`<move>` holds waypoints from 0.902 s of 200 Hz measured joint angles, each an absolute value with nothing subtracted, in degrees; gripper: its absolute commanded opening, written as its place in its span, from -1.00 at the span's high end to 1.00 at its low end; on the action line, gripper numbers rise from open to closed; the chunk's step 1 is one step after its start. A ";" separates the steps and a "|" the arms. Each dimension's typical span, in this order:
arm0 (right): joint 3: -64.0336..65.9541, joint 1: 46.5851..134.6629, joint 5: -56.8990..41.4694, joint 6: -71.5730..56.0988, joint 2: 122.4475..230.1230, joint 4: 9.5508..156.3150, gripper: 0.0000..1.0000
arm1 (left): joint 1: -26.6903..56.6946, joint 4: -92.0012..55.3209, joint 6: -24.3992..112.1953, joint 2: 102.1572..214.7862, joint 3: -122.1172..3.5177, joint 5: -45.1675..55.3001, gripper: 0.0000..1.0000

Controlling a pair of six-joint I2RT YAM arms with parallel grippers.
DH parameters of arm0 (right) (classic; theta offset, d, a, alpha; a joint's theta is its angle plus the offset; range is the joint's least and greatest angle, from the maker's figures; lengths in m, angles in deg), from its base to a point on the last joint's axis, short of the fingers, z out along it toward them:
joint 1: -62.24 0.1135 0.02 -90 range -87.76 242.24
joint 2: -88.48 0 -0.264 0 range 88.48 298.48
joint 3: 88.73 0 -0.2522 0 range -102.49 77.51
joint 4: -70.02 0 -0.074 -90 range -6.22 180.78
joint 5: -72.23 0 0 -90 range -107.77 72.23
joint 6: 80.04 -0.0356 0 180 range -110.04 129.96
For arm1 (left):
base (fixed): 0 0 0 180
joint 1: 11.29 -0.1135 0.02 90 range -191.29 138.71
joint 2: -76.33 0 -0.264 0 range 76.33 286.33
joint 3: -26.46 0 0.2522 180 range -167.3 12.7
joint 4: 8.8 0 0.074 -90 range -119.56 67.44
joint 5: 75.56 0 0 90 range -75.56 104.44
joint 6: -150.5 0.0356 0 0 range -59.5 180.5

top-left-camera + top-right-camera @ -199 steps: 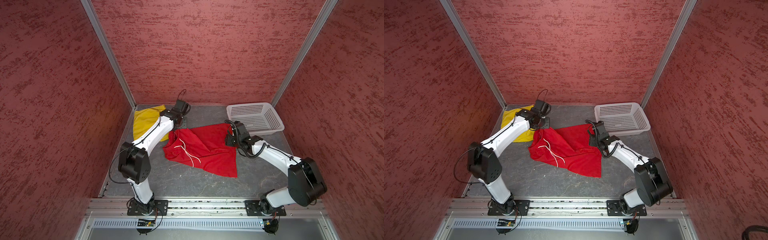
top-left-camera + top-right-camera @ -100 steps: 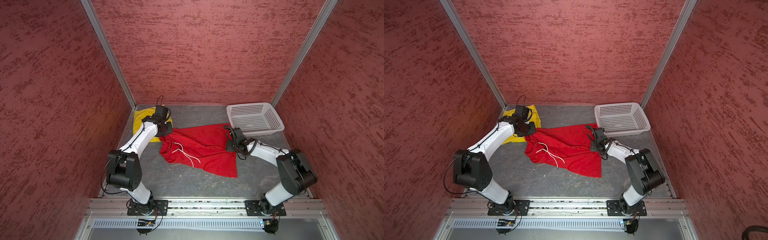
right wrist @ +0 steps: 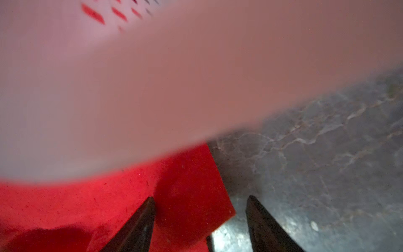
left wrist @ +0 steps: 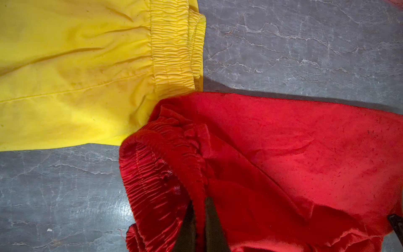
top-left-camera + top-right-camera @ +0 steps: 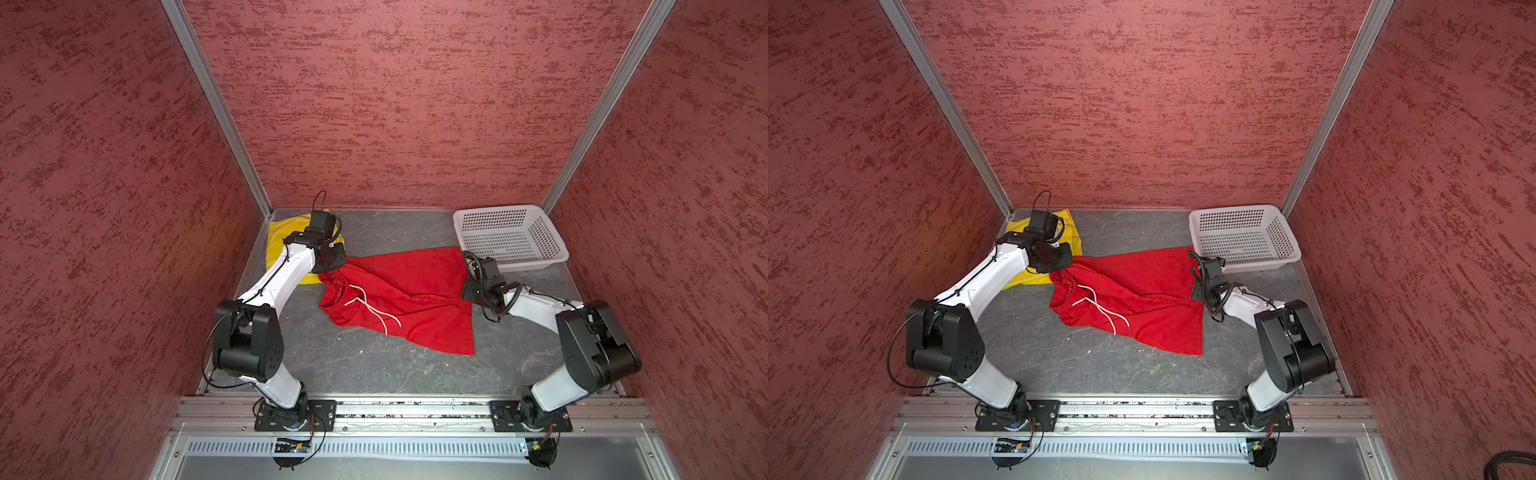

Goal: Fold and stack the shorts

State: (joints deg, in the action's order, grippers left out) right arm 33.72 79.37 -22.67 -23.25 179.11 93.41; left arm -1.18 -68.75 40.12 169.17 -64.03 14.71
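Note:
The red shorts (image 5: 415, 291) (image 5: 1142, 299) lie spread across the middle of the grey floor, pale drawstring (image 5: 370, 307) loose on top. My left gripper (image 4: 199, 200) (image 5: 332, 270) is shut on their gathered elastic waistband (image 4: 165, 170). That end rests against the yellow shorts (image 4: 76, 76) (image 5: 280, 245), which lie flat in the back left corner. My right gripper (image 3: 200, 198) (image 5: 467, 293) stands open low over the red shorts' far right edge. A corner of red cloth (image 3: 196, 185) lies between its fingers, ungripped.
A white perforated basket (image 5: 536, 262) (image 5: 1266, 264) stands at the back right, close behind my right wrist, and fills the right wrist view as a blur (image 3: 87, 65). Red textured walls enclose three sides. Bare grey floor (image 5: 374, 370) lies in front of the red shorts.
My left gripper has moved left and toward my base with the red waistband, stretching the shorts toward the yellow pair. My right gripper has sunk to the red shorts' right edge.

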 measured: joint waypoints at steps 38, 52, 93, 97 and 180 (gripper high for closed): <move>34.40 78.51 -18.15 -25.59 179.35 88.32 0.52 | -1.18 -68.78 39.60 169.17 -64.03 14.45 1.00; 34.68 78.47 -16.18 -26.72 179.40 86.66 0.89 | -1.18 -68.78 39.42 169.17 -64.03 14.30 1.00; 35.08 78.43 -13.01 -28.43 176.97 87.58 1.00 | -1.38 -69.32 39.31 167.94 -64.64 13.36 1.00; 35.08 78.40 -12.93 -28.41 176.14 88.17 1.00 | -1.42 -69.41 39.31 167.68 -64.84 13.25 1.00; 19.23 77.81 -18.48 -25.52 154.00 103.44 0.57 | -3.93 -71.57 39.31 158.17 -72.44 10.19 1.00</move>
State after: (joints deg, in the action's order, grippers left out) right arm 19.23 77.81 -18.48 -25.52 154.00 103.44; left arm -3.93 -71.57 39.31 158.17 -72.44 10.19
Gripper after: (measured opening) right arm 0.118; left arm 0.078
